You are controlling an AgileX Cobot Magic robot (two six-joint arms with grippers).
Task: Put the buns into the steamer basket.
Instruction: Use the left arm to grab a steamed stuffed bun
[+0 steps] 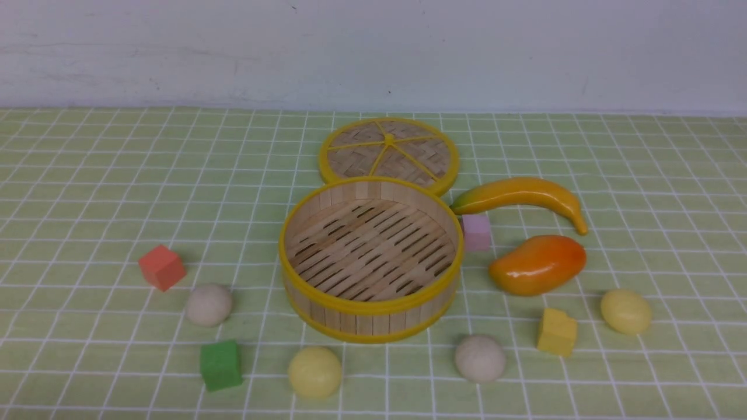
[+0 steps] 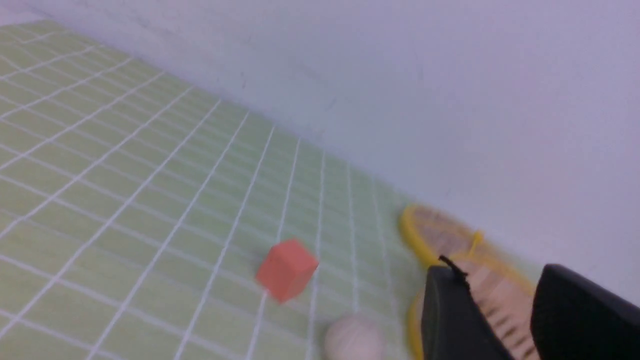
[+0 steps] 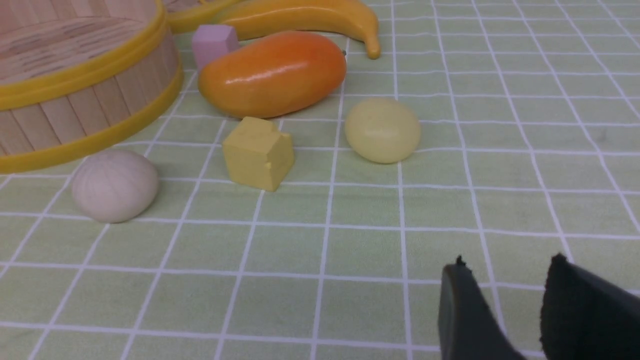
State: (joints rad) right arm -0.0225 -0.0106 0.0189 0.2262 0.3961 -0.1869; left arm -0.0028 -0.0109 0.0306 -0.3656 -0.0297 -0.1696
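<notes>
Your right gripper (image 3: 507, 260) is hanging open and empty with the pale yellow bun (image 3: 382, 130) lying ahead on the desk (image 1: 87, 175), right of the steamer basket (image 1: 371, 318); your left gripper (image 2: 497, 267) is gaping too.

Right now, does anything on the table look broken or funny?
Yes. The yellow cube near the mango has a chunk missing from its top edge, so it looks chipped. Nothing is spilled, and the steamer basket sits flat.
</notes>
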